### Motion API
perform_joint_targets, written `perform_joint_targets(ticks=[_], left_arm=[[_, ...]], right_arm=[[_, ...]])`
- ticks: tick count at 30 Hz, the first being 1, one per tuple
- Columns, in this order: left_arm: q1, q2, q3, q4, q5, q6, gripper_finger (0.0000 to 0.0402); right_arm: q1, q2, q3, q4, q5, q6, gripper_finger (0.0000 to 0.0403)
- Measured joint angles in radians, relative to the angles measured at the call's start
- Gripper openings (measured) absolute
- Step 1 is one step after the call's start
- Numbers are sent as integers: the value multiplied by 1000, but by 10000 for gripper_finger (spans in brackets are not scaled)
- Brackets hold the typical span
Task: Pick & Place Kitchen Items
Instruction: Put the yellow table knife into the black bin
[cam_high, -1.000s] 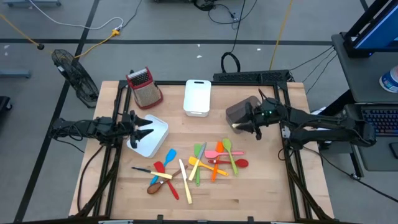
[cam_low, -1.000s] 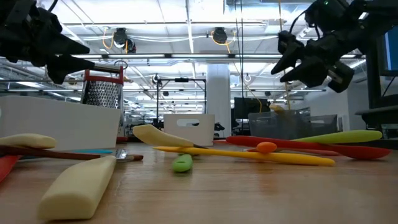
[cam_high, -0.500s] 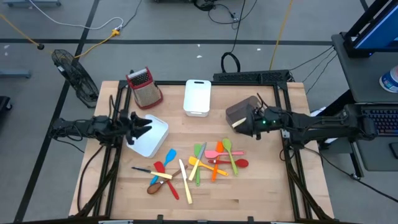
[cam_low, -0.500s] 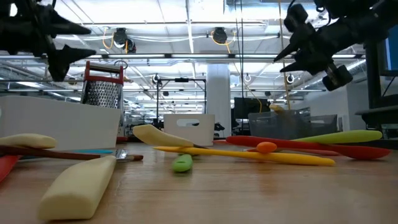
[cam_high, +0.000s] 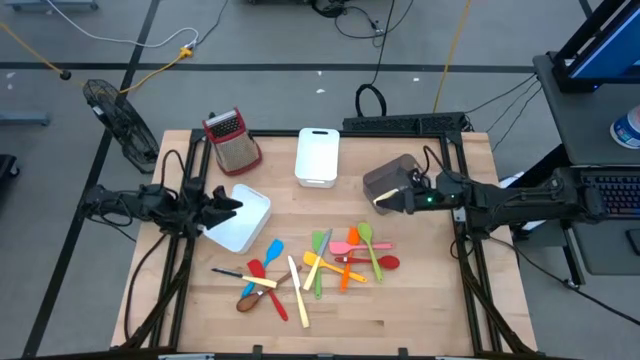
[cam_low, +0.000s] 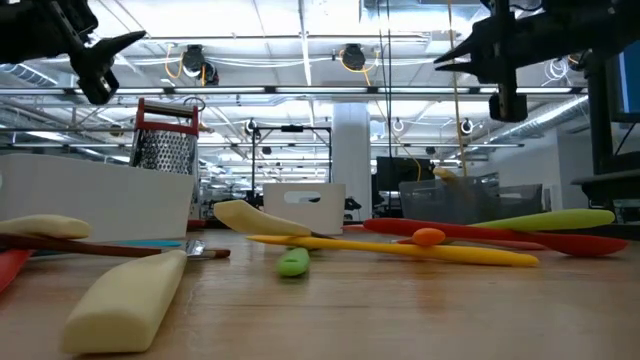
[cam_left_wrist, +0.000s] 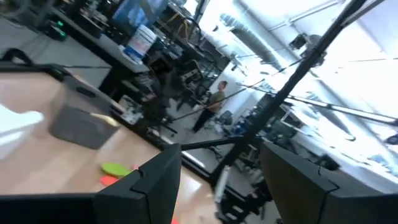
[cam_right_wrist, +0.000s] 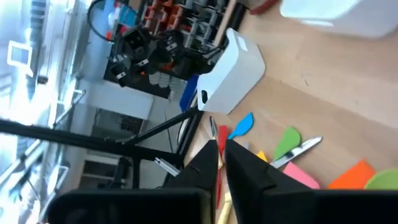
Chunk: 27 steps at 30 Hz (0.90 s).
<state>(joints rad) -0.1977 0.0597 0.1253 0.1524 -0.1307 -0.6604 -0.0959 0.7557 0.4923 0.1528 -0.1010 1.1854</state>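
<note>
Several small coloured utensils (cam_high: 315, 265) lie in a loose pile on the wooden table's near middle; they also show in the low view (cam_low: 400, 240). A cream utensil (cam_high: 382, 201) lies in the grey bin (cam_high: 385, 178). My left gripper (cam_high: 230, 207) is open and empty, held high over the left edge of the white bin (cam_high: 248, 222); its fingers show apart in the left wrist view (cam_left_wrist: 221, 165). My right gripper (cam_high: 400, 198) is shut and empty, held high over the grey bin's near edge, and points toward the table's left (cam_right_wrist: 222, 146).
A metal box grater with a red handle (cam_high: 232, 140) stands at the far left. A second white bin (cam_high: 317, 157) stands at the far middle. Metal frame rails run along the table's left and right edges (cam_high: 470, 270). Bare wood lies along the near edge.
Both grippers have risen. The left one has moved toward the table's left edge and stays open. The right one has levelled out, and its fingers have come together. The utensils have not moved.
</note>
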Motion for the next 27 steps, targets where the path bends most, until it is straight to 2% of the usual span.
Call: perform_joint_targets(ticks=[2, 7, 13, 20, 27], left_arm=[[-21, 40, 0, 43, -3, -4, 225], [-65, 180, 12, 130, -96, -12, 225], [-95, 400, 150, 86, -183, -42, 225], [-116, 677, 419, -181, -208, -134, 225], [-147, 946, 669, -446, -127, -301, 225]], right_arm=[[0, -18, 0, 0, 0, -43, 11], [0, -65, 0, -14, -2, -140, 2], [0, -122, 0, -63, -6, -214, 10], [0, -172, 0, -82, -7, -270, 6], [-1, -199, 0, -83, -27, -287, 8]])
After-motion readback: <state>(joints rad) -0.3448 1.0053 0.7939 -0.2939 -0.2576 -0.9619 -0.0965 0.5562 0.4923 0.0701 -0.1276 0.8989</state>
